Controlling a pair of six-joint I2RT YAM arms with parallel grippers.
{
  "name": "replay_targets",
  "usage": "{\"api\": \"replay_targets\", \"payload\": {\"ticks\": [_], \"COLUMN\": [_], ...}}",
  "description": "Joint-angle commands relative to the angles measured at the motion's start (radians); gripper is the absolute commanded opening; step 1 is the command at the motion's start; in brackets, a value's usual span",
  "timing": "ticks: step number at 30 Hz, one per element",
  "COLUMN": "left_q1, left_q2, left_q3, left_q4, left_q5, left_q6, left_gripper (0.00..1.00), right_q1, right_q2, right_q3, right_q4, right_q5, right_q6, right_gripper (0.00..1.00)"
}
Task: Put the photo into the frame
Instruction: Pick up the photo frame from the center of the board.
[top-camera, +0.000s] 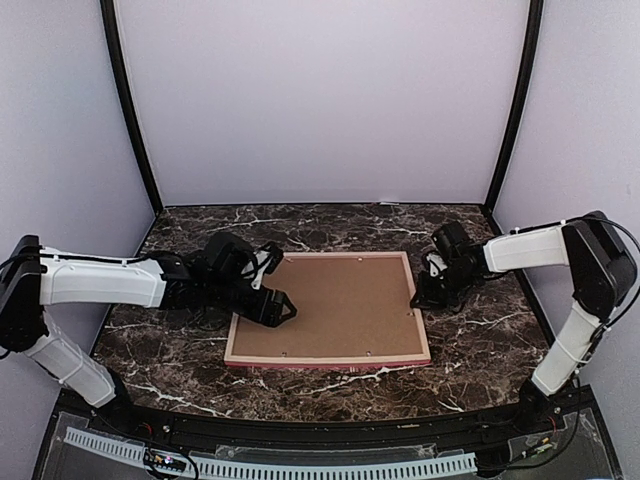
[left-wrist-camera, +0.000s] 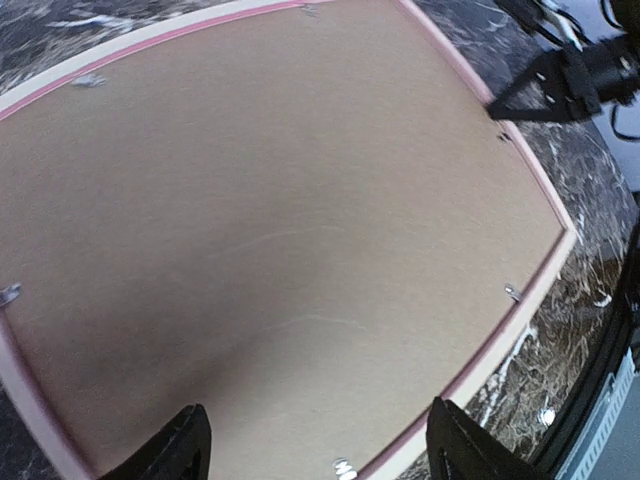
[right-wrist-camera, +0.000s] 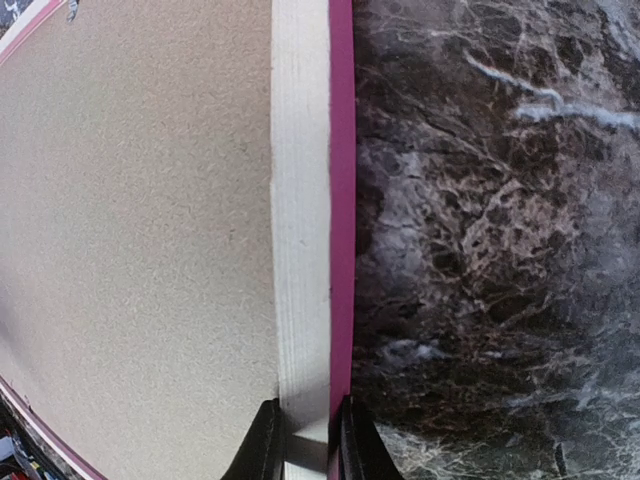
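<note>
The pink-red frame lies face down on the dark marble table, its tan back up. A brown backing board fills it. The photo is hidden. My left gripper is open and empty, low over the board's left part; in the left wrist view, the gripper has its jaws wide apart over the board, near the frame's rail. My right gripper is shut on the frame's right rail; in the right wrist view, the gripper has its fingers clamping the tan and pink rail.
Small metal tabs stand along the frame's inner edge. Bare marble table lies to the right of the frame. Pale walls stand at the back and sides, and a black rail runs along the near edge.
</note>
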Motion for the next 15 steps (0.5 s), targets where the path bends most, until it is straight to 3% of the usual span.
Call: {"api": "replay_targets", "payload": {"ticks": [1,8,15], "left_q1": [-0.088,-0.249,-0.340], "left_q2": [0.086,0.233,0.397], "left_q3": [0.066,0.202,0.340], "left_q4": [0.079,0.076,0.005], "left_q5": [0.067,0.019,-0.041], "left_q6": [0.172,0.391,0.577], "left_gripper": [0.79,0.78,0.67], "right_q1": [0.010,0.006,0.002], "right_q2": [0.040,-0.020,-0.081], "right_q3": [0.040,0.043,-0.016], "right_q4": [0.038,-0.011,-0.017], "right_q5": [-0.060,-0.054,-0.052], "right_q6": [0.026,-0.005,0.000], "right_gripper": [0.11,0.31,0.37]}}
